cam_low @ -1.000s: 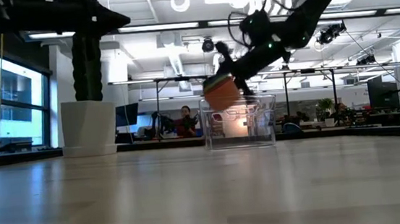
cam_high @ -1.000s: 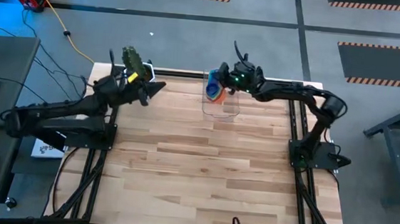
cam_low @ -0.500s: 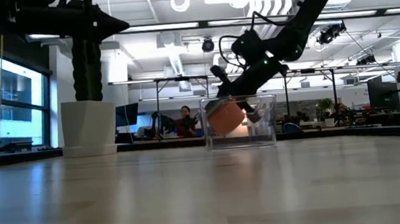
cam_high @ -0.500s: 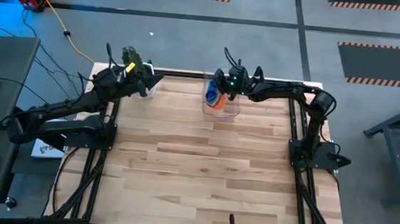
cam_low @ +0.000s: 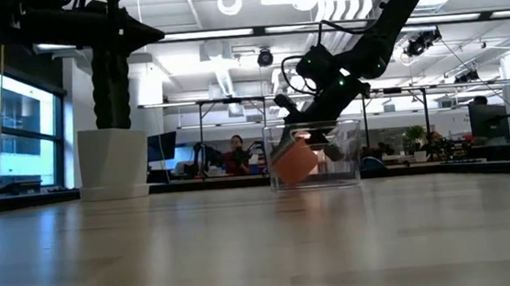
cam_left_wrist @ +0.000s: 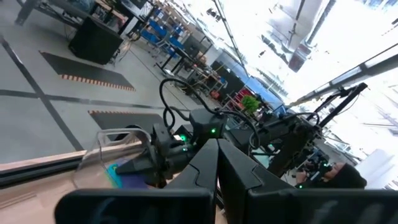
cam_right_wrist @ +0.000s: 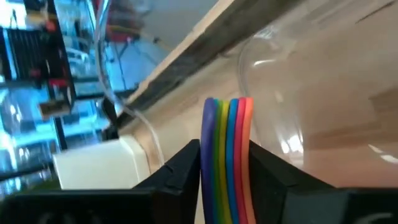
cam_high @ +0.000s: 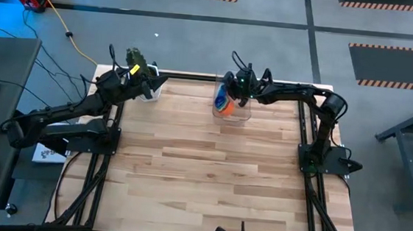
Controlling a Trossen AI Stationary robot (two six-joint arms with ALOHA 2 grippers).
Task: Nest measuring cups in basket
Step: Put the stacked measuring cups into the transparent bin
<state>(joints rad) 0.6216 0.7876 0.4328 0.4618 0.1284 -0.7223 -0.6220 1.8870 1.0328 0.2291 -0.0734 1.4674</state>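
Note:
The measuring cups (cam_high: 224, 101) are nested into one stack, orange outermost and blue innermost. The stack sits tilted inside the clear basket (cam_high: 241, 112) at the table's far edge, and in the low view the orange cup (cam_low: 294, 161) is low behind the basket's wall (cam_low: 344, 158). My right gripper (cam_high: 237, 88) reaches into the basket from its right side and is starting to open around the stack's handles. My left gripper (cam_high: 154, 89) is shut and hovers at the far left beside the white cactus pot (cam_high: 151, 74), touching nothing. My right gripper has the stacked flat handles (cam_right_wrist: 227, 134), a rainbow bundle of edges, between its two fingers (cam_right_wrist: 180, 171). It comes slanting down from the table's right. The cups hang tilted below the fingers inside the basket; whether they touch the basket's floor I cannot tell.
The white pot (cam_low: 113, 163) with the cactus (cam_high: 138, 61) stands at the far left corner, close to my left gripper. The basket sits near the table's far rim (cam_high: 195, 76). Bare wood (cam_high: 202, 174) stretches over the middle and near side. A person (cam_low: 236, 154) sits beyond the table.
My right gripper moved down, carrying the cup stack from above the basket's rim down inside the basket. The basket slid a little toward the table's right. My left gripper drew back slightly toward the cactus pot.

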